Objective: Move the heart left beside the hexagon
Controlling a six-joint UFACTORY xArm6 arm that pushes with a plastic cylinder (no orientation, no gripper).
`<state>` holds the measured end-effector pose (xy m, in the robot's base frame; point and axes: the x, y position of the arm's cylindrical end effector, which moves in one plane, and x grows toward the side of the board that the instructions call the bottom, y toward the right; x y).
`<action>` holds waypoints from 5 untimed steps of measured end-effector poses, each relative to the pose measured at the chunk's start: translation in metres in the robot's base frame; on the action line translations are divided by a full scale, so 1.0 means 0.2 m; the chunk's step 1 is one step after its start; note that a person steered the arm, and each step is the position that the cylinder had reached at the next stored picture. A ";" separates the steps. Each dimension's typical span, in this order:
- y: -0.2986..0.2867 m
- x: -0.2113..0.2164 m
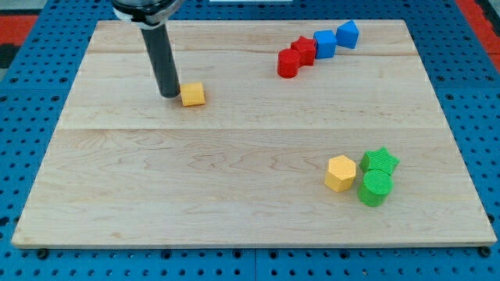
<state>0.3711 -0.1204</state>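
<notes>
A small yellow block, likely the heart, lies on the wooden board at the upper left. My tip stands just at its left side, touching it or nearly so. The yellow hexagon lies at the lower right, far from the heart. A green star and a green round block sit against the hexagon's right side.
A red round block and a red star-like block sit at the upper right. Two blue blocks continue that row toward the view's top right. Blue perforated table surrounds the board.
</notes>
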 end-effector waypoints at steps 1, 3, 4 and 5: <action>0.14 -0.07; 0.56 -0.09; 0.58 0.06; 0.60 0.19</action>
<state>0.4089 -0.0011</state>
